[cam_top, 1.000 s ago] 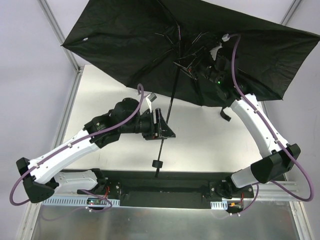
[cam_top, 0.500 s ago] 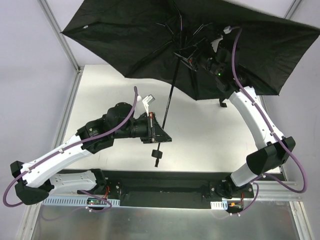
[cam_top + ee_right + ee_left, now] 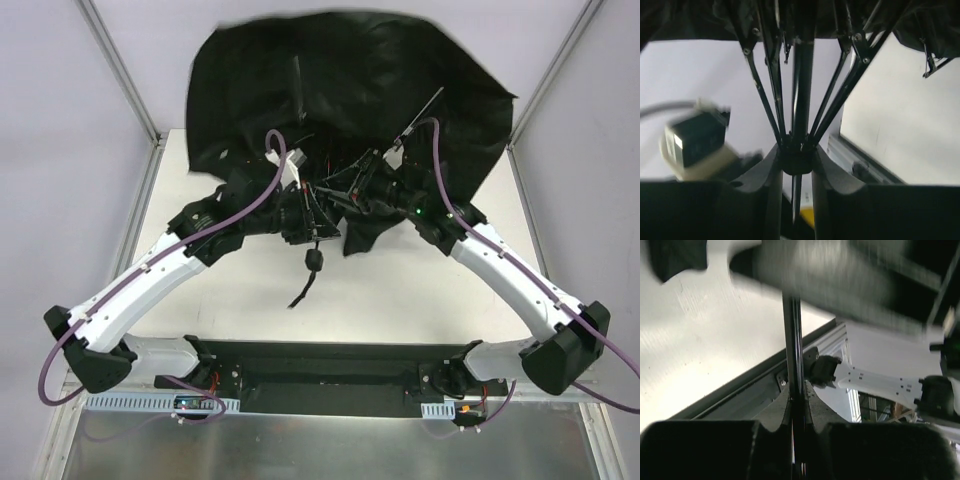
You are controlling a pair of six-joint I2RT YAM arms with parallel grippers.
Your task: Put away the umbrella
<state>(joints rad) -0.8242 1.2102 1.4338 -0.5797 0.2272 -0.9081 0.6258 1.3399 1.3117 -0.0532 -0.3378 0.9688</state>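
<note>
Black fabric of the umbrella [image 3: 350,90] sags half-collapsed just beyond both grippers, over the bench [image 3: 440,300]. The left gripper [image 3: 792,427] is closed on the shaft [image 3: 792,340] with the handle [image 3: 316,259] dangling just below it, and the right gripper [image 3: 796,170] clamps the runner [image 3: 796,154] where the ribs meet. The step in hand looks like folding the canopy; next, the right gripper likely must draw the runner along the shaft toward the left gripper, which holds firm.
</note>
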